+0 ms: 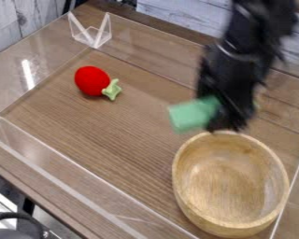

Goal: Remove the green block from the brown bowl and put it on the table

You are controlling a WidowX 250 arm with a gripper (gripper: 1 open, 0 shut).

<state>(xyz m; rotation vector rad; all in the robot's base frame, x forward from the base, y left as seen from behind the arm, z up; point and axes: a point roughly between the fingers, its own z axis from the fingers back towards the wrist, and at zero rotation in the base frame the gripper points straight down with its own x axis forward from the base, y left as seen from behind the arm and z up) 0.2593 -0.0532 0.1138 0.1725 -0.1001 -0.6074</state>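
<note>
one bench (102, 131) fills the view, a brown wood-grain top edged with low clear acrylic walls along its left, near and far sides. one brown bowl (190, 191) sits on it at the near right, round and shallow with a thick pale rim, its hollow bare. one black robot arm (252, 37) comes down from the top right, blurred. one claw (219, 110) hangs at its lower end, pointing almost straight down, above the bench just beyond the bowl's far rim. its fingers stand partly apart and clamp the one green block (190, 114), a flat mint-green slab that juts out to the left of the claw. the block is up in the air, clear of the bowl and not touching the bench, over the bare wood between the bowl and the middle of the bench. one red toy (92, 81) with a small green leaf on its right lies at the left of the bench, well apart from the bowl and the claw. one small clear acrylic stand (92, 31), v-shaped, sits at the far left corner.
</note>
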